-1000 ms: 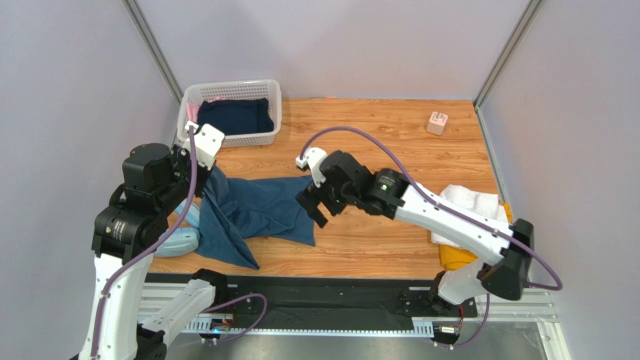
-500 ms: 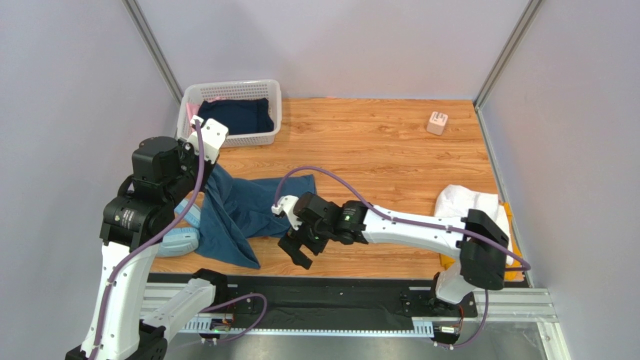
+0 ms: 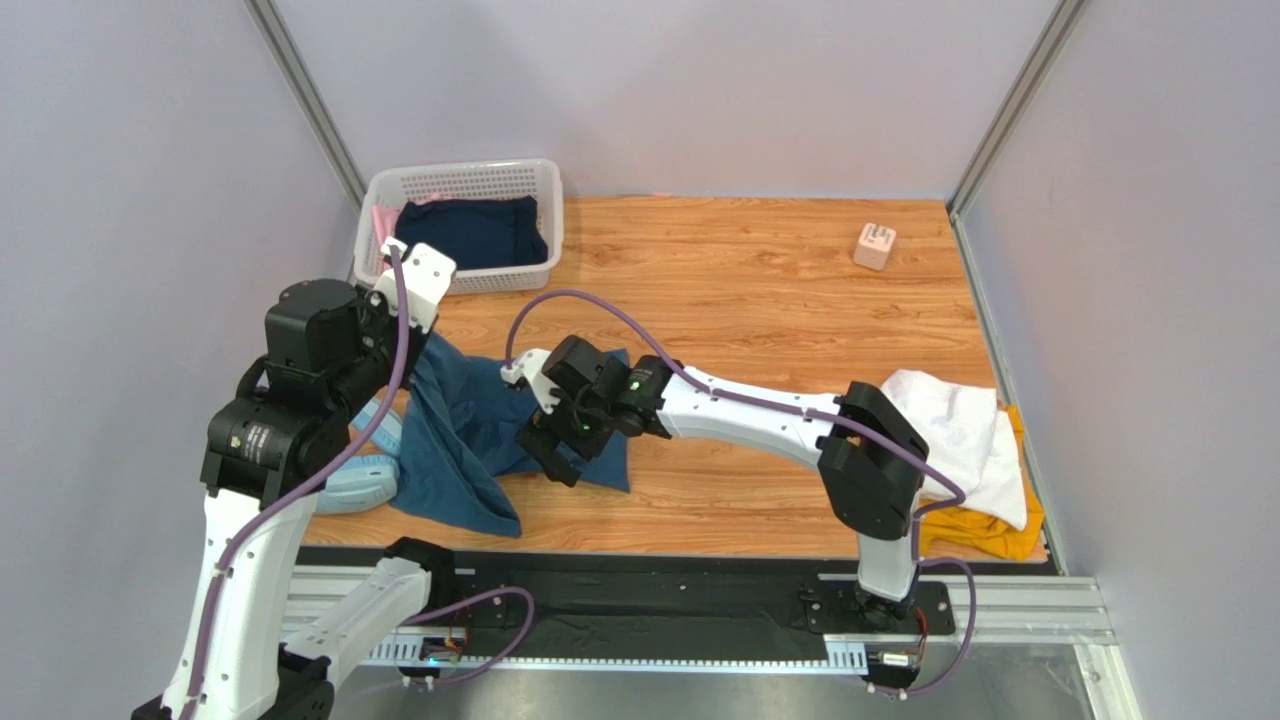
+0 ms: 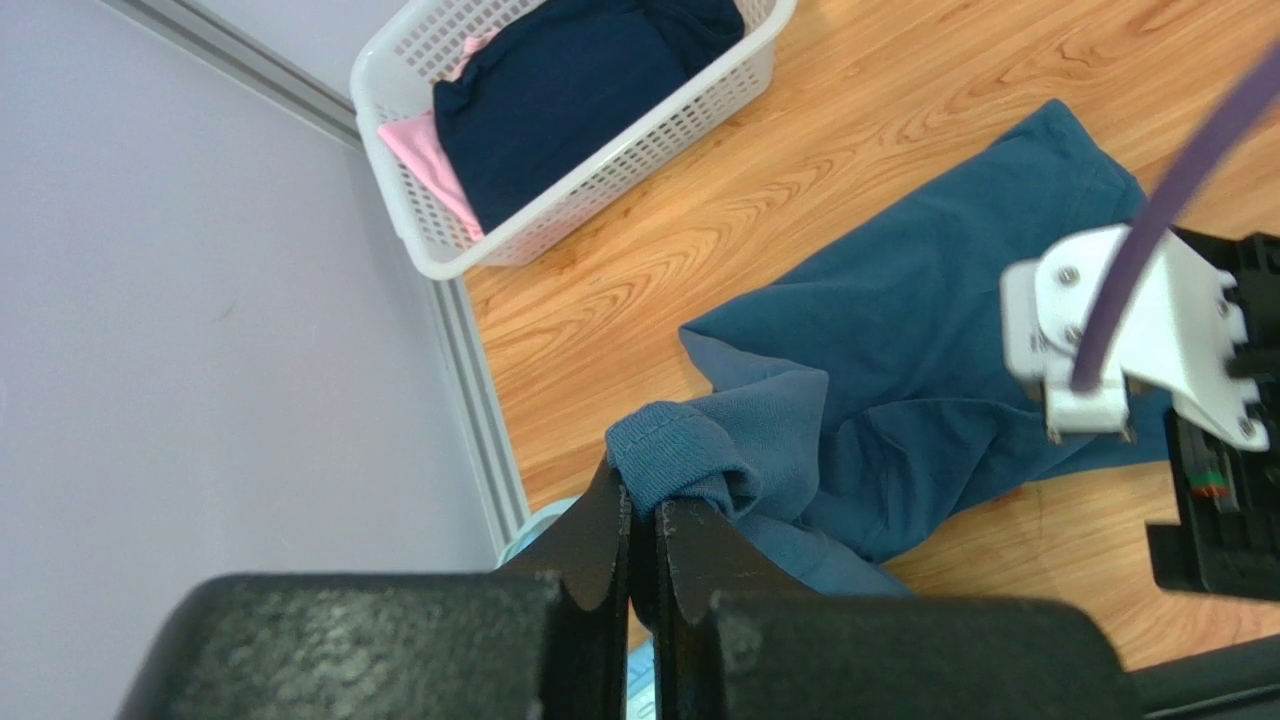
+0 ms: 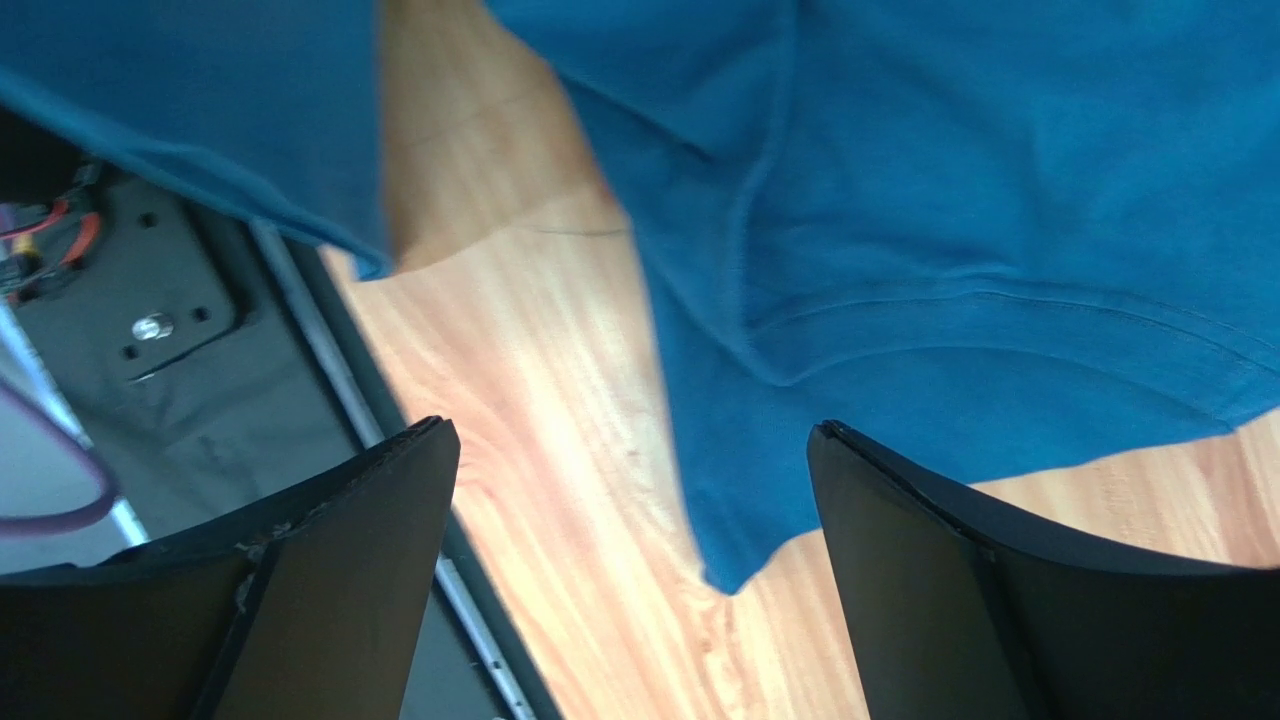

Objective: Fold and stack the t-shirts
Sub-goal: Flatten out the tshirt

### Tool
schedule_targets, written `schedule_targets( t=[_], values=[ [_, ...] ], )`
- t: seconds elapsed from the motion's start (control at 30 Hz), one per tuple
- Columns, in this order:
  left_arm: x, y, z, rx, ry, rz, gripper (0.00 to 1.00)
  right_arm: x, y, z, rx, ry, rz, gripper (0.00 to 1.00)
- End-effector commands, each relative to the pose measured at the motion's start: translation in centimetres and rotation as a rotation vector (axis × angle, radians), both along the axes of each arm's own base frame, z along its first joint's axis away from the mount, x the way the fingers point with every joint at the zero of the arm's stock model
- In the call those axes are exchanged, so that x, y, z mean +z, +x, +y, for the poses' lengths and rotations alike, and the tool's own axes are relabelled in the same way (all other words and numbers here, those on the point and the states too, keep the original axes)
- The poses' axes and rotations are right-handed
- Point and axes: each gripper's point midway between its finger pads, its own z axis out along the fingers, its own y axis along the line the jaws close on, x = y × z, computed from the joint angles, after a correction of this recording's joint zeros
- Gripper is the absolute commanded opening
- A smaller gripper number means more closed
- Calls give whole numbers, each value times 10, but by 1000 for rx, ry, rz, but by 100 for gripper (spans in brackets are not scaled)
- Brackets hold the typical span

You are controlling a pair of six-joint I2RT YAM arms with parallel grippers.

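Observation:
A large teal-blue t-shirt [image 3: 466, 420] lies crumpled on the left of the wooden table. One ribbed edge of it [image 4: 706, 450] is lifted, and my left gripper [image 4: 649, 518] is shut on that edge, up near the left wall [image 3: 403, 348]. My right gripper [image 3: 550, 444] hangs open over the shirt's near right edge. In the right wrist view its fingers [image 5: 631, 435] straddle a bottom corner of the teal cloth [image 5: 977, 225] without touching it. A folded white t-shirt [image 3: 954, 428] lies on a mustard-yellow one [image 3: 962, 528] at the right edge.
A white lattice basket [image 3: 451, 188] at the back left holds a dark navy garment [image 3: 473, 233] and something pink. A pale-blue rounded item [image 3: 353, 483] lies under the shirt's left side. A small pinkish cube [image 3: 875, 245] sits back right. The table's near edge and black rail [image 5: 135, 300] are close.
My right arm has swung from the table's middle toward the near left, ending over the teal shirt's near edge, still open. My left gripper has kept its hold, shifting slightly.

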Motion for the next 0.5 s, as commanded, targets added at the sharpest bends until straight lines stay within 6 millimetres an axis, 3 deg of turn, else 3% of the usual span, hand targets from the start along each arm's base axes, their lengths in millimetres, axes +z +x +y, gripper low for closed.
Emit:
schedule_targets(
  t=[0.0, 0.13, 0.17, 0.23, 0.33, 0.47],
  values=[
    [11, -1, 3, 11, 0, -41, 0, 3, 21, 15, 10, 52, -5, 93],
    [14, -1, 3, 10, -6, -46, 0, -1, 39, 23, 20, 68, -3, 89],
    [13, -1, 2, 9, -7, -42, 0, -9, 40, 25, 21, 57, 13, 89],
    [13, -1, 2, 9, -7, -42, 0, -8, 41, 35, 26, 75, 31, 84],
    [11, 0, 2, 10, -8, -39, 0, -22, 37, 43, 21, 67, 78, 81],
    [11, 1, 2, 8, -9, -41, 0, -35, 33, 43, 8, 56, 118, 78]
  ],
)
